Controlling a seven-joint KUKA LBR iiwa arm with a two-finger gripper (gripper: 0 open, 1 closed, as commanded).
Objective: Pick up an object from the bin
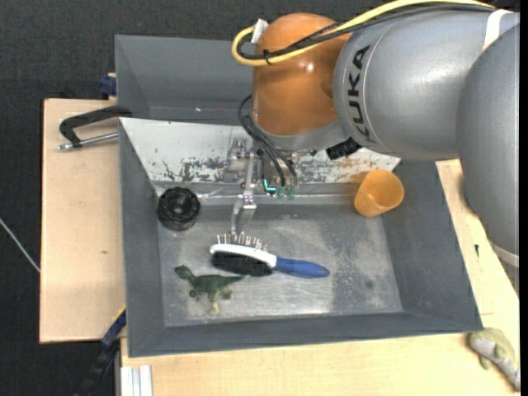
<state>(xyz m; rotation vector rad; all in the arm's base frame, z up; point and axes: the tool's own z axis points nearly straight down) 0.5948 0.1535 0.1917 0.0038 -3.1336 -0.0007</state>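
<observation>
Scuffed grey metal bin: the hand hangs over its middle. A black-headed brush lies just beside it on the camera's side, its long axis crosswise and its blue handle pointing toward the arm. I cannot tell whether the hand is spread or pressed together.
</observation>
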